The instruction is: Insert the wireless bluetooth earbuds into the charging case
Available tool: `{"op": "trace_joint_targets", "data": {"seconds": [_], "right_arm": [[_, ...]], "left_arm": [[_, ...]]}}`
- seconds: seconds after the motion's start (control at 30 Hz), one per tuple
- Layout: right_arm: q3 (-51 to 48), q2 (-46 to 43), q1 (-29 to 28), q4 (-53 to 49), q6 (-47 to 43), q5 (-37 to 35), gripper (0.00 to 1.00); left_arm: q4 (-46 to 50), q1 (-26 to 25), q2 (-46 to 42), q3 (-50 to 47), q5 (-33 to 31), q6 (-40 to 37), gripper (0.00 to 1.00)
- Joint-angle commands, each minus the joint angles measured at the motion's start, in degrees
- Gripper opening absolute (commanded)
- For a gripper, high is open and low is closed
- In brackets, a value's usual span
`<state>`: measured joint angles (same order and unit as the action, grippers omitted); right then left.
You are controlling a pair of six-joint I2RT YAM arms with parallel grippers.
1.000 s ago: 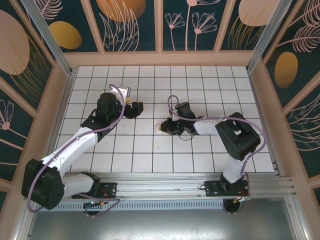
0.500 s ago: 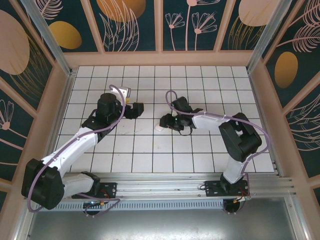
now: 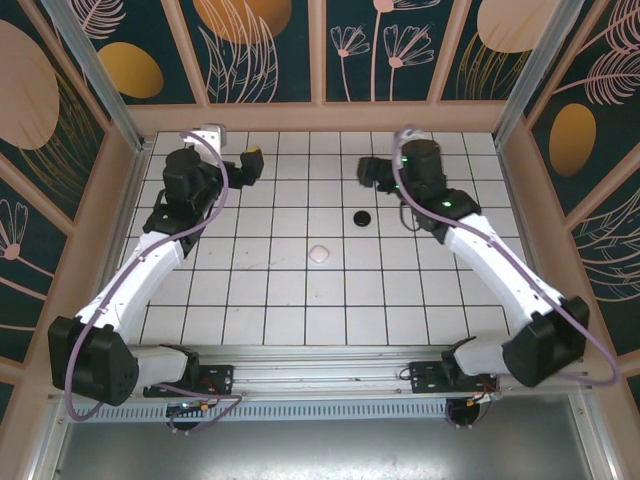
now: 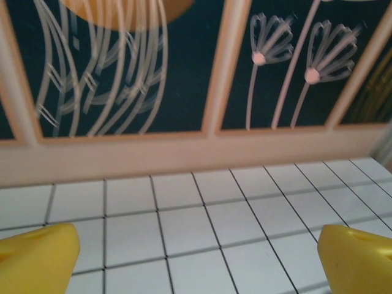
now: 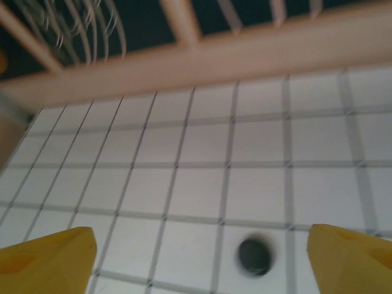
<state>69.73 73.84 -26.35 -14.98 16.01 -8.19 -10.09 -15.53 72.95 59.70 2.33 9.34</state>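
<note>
Tiled table (image 3: 280,300), black case (image 3: 362,217) near right gripper (image 3: 367,172)

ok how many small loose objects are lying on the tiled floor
2. A black round one lies near the middle of the tiled floor; a white one lies apart from it, lower-left in the top view. Tinier pieces may be too small to see.

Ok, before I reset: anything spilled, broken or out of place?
Nothing stands out. A small white piece and a small black piece lie apart on the tiles; left pincer and right pincer are open, empty.
</note>
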Motion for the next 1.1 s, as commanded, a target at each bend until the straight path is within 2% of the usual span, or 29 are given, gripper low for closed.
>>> {"op": "trace_joint_targets", "data": {"seconds": [0.0,0.1,0.23,0.33,0.4,0.5,0.57,0.63,0.73,0.9,1.07], "right_arm": [[-5.7,-5.8,4.97,6.5,-5.07,-7.23,0.99],[-12.02,-9.72,11.33,12.04,-7.6,-6.53,0.99],[-20.5,-12.2,19.81,18.31,-7.3,-7.01,0.99],[-27.66,-12.5,25.22,25.33,-7.41,-2.26,0.99],[-33.19,-12.76,26.87,32.4,-7.93,-0.8,0.99],[-40.74,-12.76,27.88,40.99,-8.6,-0.76,0.99],[-43.5,-11.76,28.09,44.26,-8.76,-0.11,0.99],[-45.86,-10.02,28.18,46.79,-9.4,0.62,0.99],[-49.1,-8.31,28.13,50.74,-11.03,2.21,0.99],[-53.42,-6.57,28.12,59.03,-12.61,3.04,0.99],[-55.92,-2.34,28.11,66.58,-12.3,3.22,0.99]], "left_arm": [[-4.8,2.02,-0.31,1.29,-3.5,-3.55,0.98],[-7.56,4.84,-0.88,-0.59,-3.45,-3.1,0.99],[-19.09,7.91,-4.04,-10.5,-5.57,-2.95,0.99],[-23.04,8.65,-4.57,-16.11,-9.52,-2.39,0.99],[-24.66,8.84,-4.12,-19.16,-11.65,-1.32,0.98],[-27.91,8.85,-1.76,-25.16,-14.57,-2.96,0.99],[-29.0,8.83,0.28,-28.78,-19.94,-3.1,0.99],[-33.01,8.85,1.18,-33.53,-22.53,-2.91,0.99],[-38.22,8.85,1.28,-38.64,-22.4,-2.75,0.99],[-41.69,8.85,0.75,-43.5,-23.43,-4.71,0.99],[-47.64,8.86,1.36,-46.37,-21.27,-6.22,0.99]]}}
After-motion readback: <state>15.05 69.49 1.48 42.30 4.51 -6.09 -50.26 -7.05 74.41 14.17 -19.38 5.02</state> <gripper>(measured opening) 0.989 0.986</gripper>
